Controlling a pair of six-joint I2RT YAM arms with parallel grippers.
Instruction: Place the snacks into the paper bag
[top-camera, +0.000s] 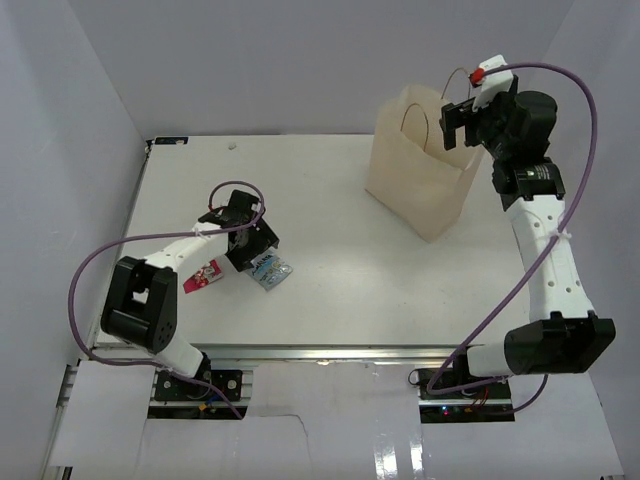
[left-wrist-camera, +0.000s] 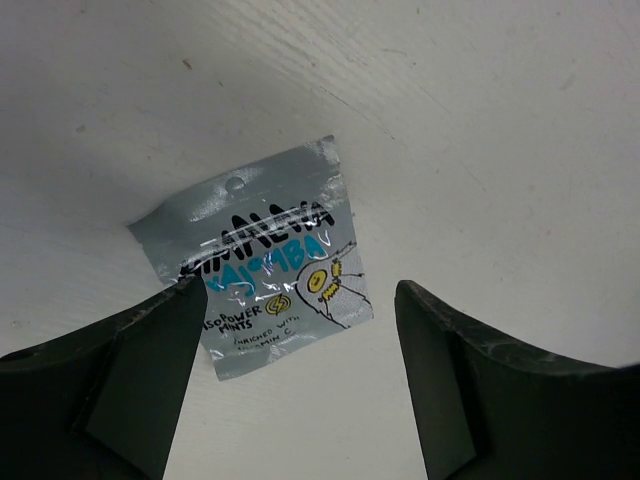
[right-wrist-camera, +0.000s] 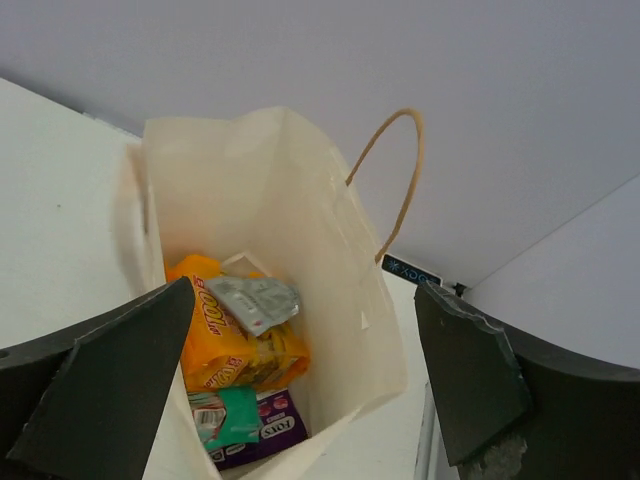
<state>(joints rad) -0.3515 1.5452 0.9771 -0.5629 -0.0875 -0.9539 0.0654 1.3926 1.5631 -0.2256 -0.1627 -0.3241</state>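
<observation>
Top external: right hand (top-camera: 457, 123) above paper bag (top-camera: 420, 170) rim.

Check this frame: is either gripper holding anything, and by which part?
Nothing is held. The left gripper is open above the silver-blue packet; the right gripper is open over the paper bag.

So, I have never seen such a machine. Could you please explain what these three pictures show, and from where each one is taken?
Two white robot arms stand at a table's near edge. One picture looks down from above; the other two come from a camera on each wrist. The left gripper, jaws open, hovers over a silver-blue snack packet on the table; a red-pink packet lies nearby. The right gripper, open and empty, looks into the paper bag, which holds orange, silver, green and purple packets.
</observation>
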